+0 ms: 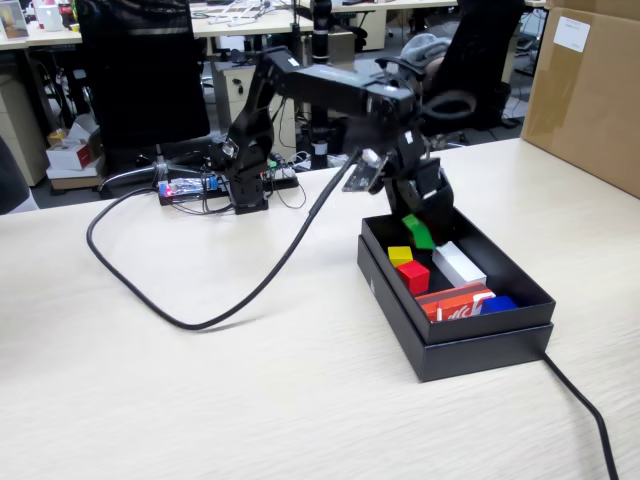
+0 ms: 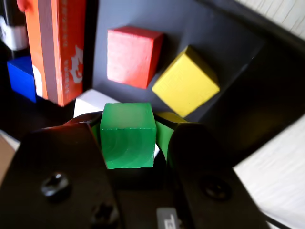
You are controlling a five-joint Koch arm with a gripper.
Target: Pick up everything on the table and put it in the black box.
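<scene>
We hold the small green cube pinched in our tool above the shallow matte black cardboard box; red cube and yellow cube already lie inside, leaving only release.

Your gripper: matt black plastic, screw heads dull metal. Green cube between your jaws: smooth, slight sheen, faint grain on near face. Ahead of your fingers, red cube and yellow cube: painted, matt, smooth. Box under your hand: matt black card. Carton ahead-left in wrist view: printed card, slight gloss. Table: pale wood-grain, smooth, low sheen.
</scene>
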